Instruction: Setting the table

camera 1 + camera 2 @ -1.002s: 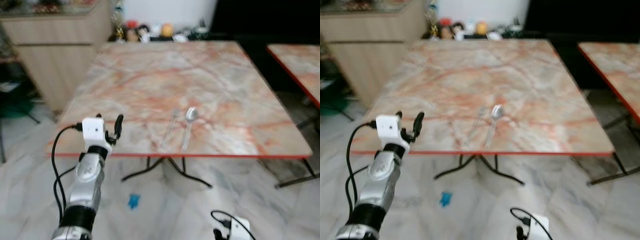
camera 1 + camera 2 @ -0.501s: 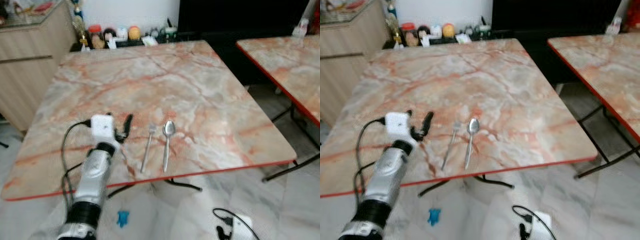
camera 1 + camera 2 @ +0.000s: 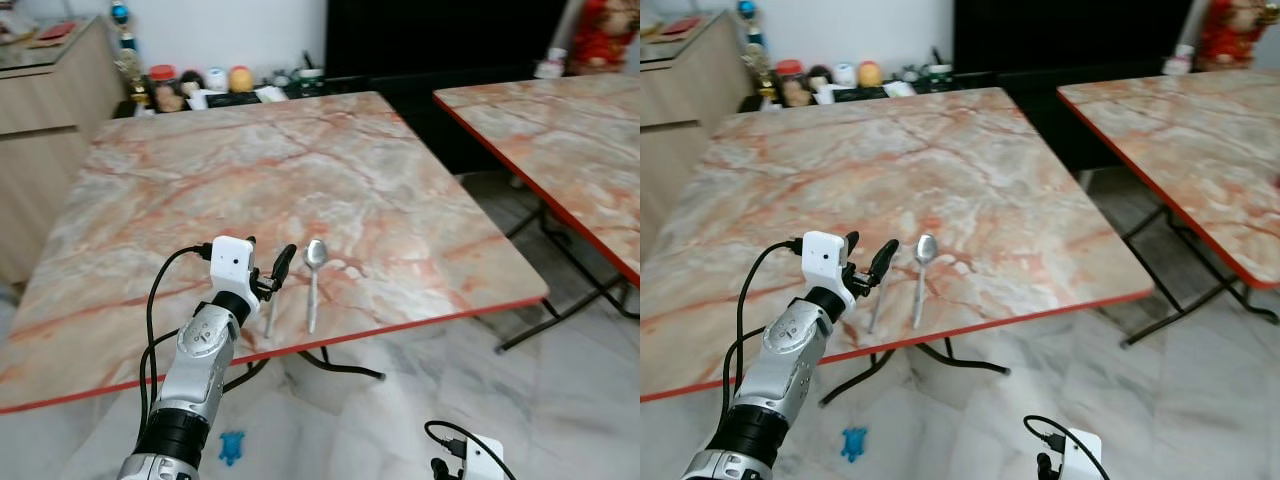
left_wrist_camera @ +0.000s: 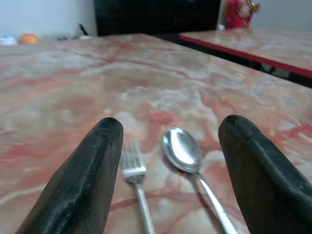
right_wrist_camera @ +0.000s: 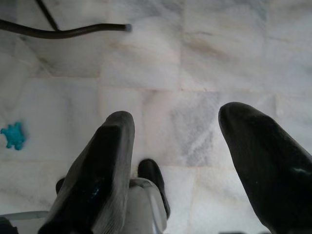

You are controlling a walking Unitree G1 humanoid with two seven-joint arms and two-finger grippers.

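A silver fork [image 4: 134, 171] and a silver spoon [image 4: 181, 146] lie side by side near the front edge of the marble table [image 3: 400, 180], handles toward me. My left gripper [image 3: 268, 262] hovers open just above the table, over the fork's handle, with nothing between its fingers [image 4: 92, 170]. The spoon [image 3: 313, 280] lies just right of that gripper. The fork [image 3: 876, 305] is partly hidden behind it. My right gripper [image 5: 175, 117] hangs open low over the floor, its wrist [image 3: 480, 460] at the bottom of the eye views.
A second marble table [image 3: 560, 130] stands to the right, across a gap of floor. A wooden cabinet [image 3: 50, 90] is at the left. Small jars and ornaments [image 3: 200, 85] line a shelf behind the table. A blue turtle-shaped toy lies on the tiled floor near the table's leg [image 5: 63, 31].
The camera has shifted, so the whole scene sits differently. My left gripper has moved from the table's front edge in over the table, up to the fork.
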